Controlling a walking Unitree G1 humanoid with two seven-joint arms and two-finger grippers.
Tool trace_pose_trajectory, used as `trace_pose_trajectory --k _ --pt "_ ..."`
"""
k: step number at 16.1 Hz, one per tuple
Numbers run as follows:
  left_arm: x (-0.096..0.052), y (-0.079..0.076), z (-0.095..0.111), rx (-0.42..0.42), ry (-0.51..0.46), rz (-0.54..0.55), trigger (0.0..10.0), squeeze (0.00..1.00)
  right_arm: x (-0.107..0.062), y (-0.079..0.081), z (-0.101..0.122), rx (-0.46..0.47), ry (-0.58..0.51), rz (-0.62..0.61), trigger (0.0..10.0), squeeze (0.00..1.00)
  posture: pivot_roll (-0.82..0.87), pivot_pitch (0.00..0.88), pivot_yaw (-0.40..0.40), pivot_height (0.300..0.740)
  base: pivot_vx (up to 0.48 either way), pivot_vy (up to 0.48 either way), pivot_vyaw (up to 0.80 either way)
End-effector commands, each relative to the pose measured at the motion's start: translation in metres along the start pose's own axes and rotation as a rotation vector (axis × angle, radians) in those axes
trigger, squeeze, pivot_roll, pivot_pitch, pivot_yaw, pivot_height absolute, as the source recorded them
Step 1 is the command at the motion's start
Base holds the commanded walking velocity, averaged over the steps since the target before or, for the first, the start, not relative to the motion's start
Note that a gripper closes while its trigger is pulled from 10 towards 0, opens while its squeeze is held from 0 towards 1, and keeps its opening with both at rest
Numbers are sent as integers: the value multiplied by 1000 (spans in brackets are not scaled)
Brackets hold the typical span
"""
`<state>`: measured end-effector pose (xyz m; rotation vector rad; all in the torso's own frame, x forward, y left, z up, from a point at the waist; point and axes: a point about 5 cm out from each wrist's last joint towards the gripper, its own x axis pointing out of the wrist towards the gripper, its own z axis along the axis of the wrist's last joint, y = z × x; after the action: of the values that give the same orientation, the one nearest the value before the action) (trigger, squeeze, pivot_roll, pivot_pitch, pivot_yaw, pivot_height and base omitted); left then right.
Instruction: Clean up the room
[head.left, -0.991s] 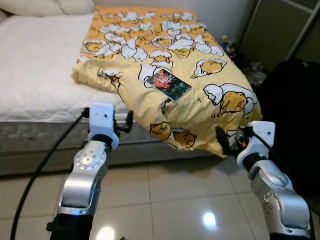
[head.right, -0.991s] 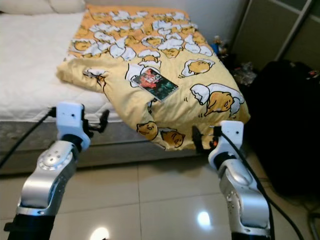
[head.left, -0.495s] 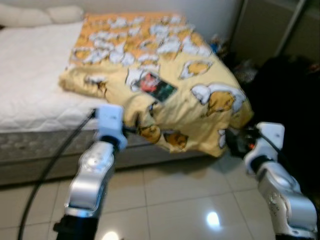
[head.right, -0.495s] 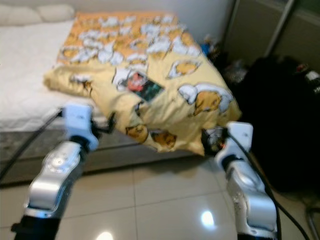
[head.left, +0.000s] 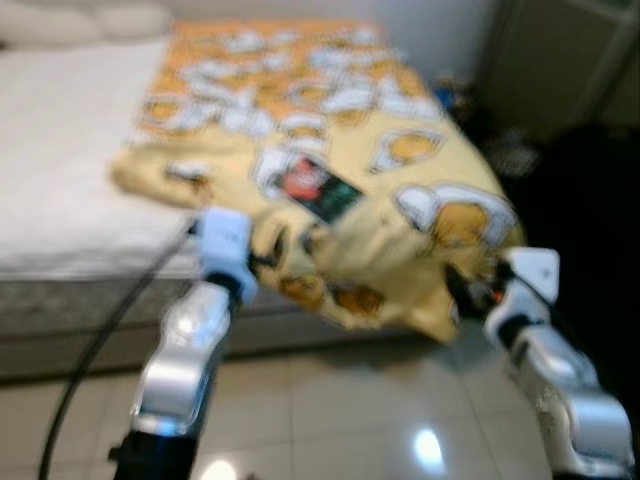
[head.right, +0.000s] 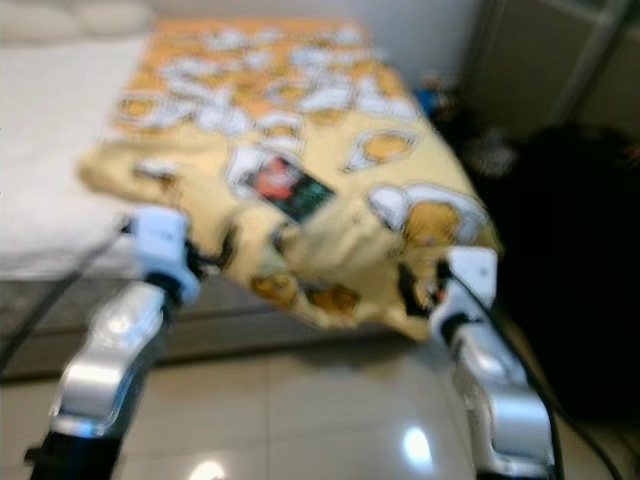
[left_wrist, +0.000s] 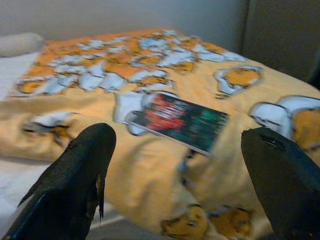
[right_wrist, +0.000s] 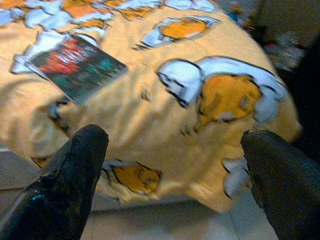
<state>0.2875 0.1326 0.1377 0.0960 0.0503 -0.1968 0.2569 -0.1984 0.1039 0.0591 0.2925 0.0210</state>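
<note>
- A yellow blanket (head.left: 350, 170) with egg pictures lies messy on the bed (head.left: 70, 190), and one corner hangs off the edge toward the floor (head.left: 320, 400)
- A dark book (left_wrist: 180, 119) sits on top of the blanket, near the middle
- The left gripper (left_wrist: 175, 175) is held up in front of the bed, just before the blanket edge, with its fingers spread wide and nothing in them
- The right gripper (right_wrist: 172, 180) is near the hanging corner, also spread wide and holding nothing
- The head pictures are blurry, so the robot is maybe moving
- If a gripper pulls the blanket first, the book could slide off and drop on the floor
- If the robot steps too close, it could bump the bed or snag the hanging corner
- A black bag (head.left: 590, 200) sits near the right arm, so that arm could knock it
</note>
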Motion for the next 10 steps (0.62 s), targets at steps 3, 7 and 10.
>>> trace_pose_trajectory --k 3,7,10 --pt "-4 14 0 21 1 34 10000 831 1 10 1 34 -15 28 10000 0 -23 0 -5 740 411 0 0" --pt "-4 12 0 31 1 18 10000 831 1 11 -1 39 -5 37 10000 0 -18 0 -5 740 412 0 0" --pt "-5 13 0 31 2 14 10000 835 2 12 -2 40 -1 38 10000 0 -17 0 -6 740 414 0 0"
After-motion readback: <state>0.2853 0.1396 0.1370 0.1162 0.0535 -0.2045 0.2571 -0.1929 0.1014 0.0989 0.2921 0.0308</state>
